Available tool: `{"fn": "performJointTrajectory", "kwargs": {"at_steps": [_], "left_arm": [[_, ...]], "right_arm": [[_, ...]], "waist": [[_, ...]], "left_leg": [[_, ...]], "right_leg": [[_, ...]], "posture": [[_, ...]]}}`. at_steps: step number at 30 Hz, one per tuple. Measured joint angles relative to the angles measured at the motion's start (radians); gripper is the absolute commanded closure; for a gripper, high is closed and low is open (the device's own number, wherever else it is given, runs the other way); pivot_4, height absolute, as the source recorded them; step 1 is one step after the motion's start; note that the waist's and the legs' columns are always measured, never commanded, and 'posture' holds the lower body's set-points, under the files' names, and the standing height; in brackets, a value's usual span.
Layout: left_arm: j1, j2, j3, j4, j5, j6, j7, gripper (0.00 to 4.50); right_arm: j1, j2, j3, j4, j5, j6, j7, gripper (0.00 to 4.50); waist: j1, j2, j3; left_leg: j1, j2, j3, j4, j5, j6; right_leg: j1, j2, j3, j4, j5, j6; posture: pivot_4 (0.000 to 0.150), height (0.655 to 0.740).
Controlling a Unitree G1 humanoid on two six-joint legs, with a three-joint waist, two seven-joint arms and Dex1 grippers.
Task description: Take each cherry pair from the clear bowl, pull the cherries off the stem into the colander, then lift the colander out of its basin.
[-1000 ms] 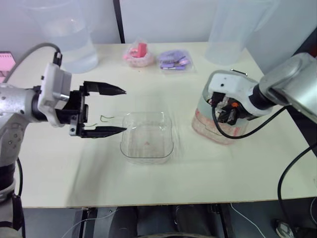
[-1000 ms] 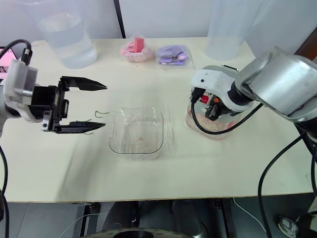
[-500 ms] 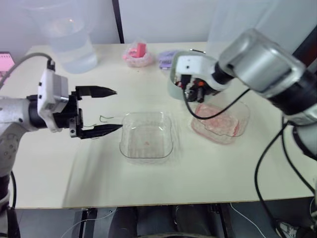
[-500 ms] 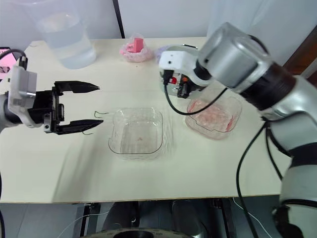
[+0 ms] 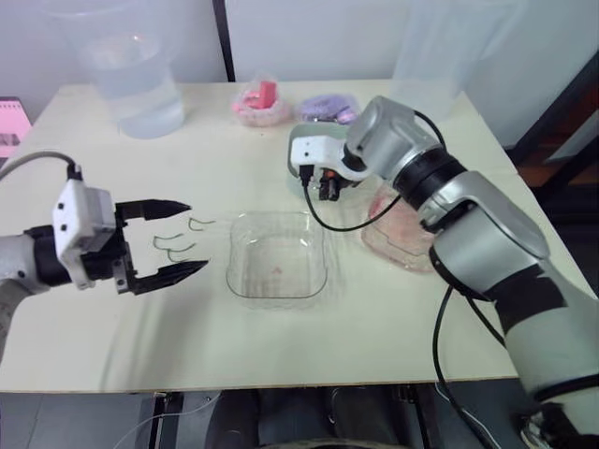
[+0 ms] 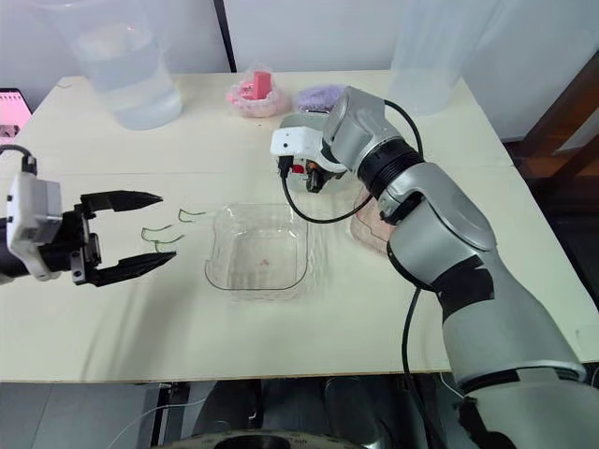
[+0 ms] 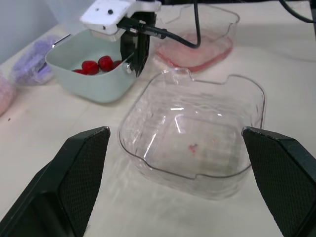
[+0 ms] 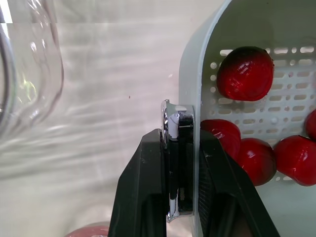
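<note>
Our right gripper [image 8: 180,136] pinches the wall of the pale green plastic colander [image 7: 94,81], with red cherries [image 8: 245,73] inside. The pinkish clear basin [image 5: 404,234] lies beside that hand, apart. Our left gripper [image 5: 195,236] is wide open.

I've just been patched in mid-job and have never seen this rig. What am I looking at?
A two-armed humanoid robot at a table. The two wide pictures come from its head, looking down; the other two from a camera on each wrist. The left gripper is open, holding nothing, near loose green stems beside the empty clear bowl. The right gripper is shut on the rim of the pale green colander, which holds red cherries and is outside the pink basin.
</note>
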Motion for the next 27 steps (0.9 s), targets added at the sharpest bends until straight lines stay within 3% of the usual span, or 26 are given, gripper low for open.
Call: {"fn": "performJointTrajectory", "kwargs": {"at_steps": [3, 4, 6, 11, 12, 16, 21, 27], "left_arm": [[0.019, -0.002, 0.015, 0.002, 0.011, -0.03, -0.015, 0.0], [0.027, -0.005, 0.017, 0.003, 0.013, -0.041, -0.021, 0.0], [0.03, -0.012, 0.017, 0.003, 0.017, -0.053, -0.026, 0.0], [0.026, -0.012, 0.017, 0.012, 0.022, -0.075, -0.03, 0.0], [0.024, -0.012, 0.015, 0.017, 0.023, -0.077, -0.033, 0.0], [-0.019, -0.008, -0.003, 0.054, 0.031, -0.082, -0.046, 0.0], [-0.104, 0.012, -0.039, 0.102, 0.032, -0.076, -0.046, 0.0], [-0.247, 0.053, -0.1, 0.214, 0.051, -0.047, -0.041, 0.0]], "right_arm": [[0.01, 0.015, -0.018, 0.03, -0.033, -0.028, 0.014, 4.26], [0.014, 0.022, -0.029, 0.037, -0.044, -0.036, 0.021, 3.46], [0.019, 0.025, -0.047, 0.041, -0.06, -0.045, 0.025, 2.83], [0.019, 0.024, -0.101, 0.042, -0.098, -0.063, 0.022, 0.24], [0.019, 0.024, -0.109, 0.042, -0.104, -0.065, 0.023, 0.05], [0.013, -0.008, -0.159, 0.019, -0.114, -0.063, 0.054, 0.05], [-0.034, -0.161, -0.232, -0.134, -0.113, -0.034, 0.143, 0.05], [0.073, -0.457, -0.435, -0.584, -0.015, 0.122, 0.273, 0.05]], "waist": [[-0.007, 0.0, 0.0], [-0.013, 0.0, 0.0], [-0.017, 0.0, 0.0], [-0.02, 0.0, 0.0], [-0.019, 0.0, 0.0], [-0.015, 0.0, 0.0], [-0.013, 0.0, 0.0], [-0.011, 0.0, 0.0]], "left_leg": [[0.0, 0.0, 0.0, 0.0, 0.0, 0.0], [0.0, 0.0, 0.0, 0.0, 0.0, -0.001], [0.0, 0.0, -0.001, 0.0, 0.0, -0.001], [0.001, 0.0, -0.001, 0.0, 0.0, -0.001], [0.001, 0.0, -0.001, 0.0, 0.0, -0.001], [0.001, 0.0, -0.001, 0.0, 0.001, -0.001], [0.0, -0.001, -0.001, 0.0, 0.001, -0.001], [0.0, 0.0, -0.003, -0.001, 0.0, 0.0]], "right_leg": [[0.0, 0.0, 0.0, 0.0, 0.0, 0.0], [0.0, 0.0, 0.0, 0.0, 0.0, 0.0], [0.0, 0.0, 0.0, 0.0, 0.001, 0.001], [0.001, 0.0, 0.0, 0.001, 0.001, 0.001], [0.001, 0.0, 0.0, 0.001, 0.001, 0.001], [0.001, 0.0, 0.0, 0.001, 0.001, 0.001], [0.002, 0.0, 0.0, -0.001, 0.001, 0.001], [0.002, 0.0, -0.001, -0.001, 0.001, 0.002]], "posture": [[0.15, 0.7367], [0.15, 0.7367], [0.15, 0.7367], [0.15, 0.7367], [0.15, 0.7367], [0.15, 0.7367], [0.15, 0.7367], [0.15, 0.7367]]}}
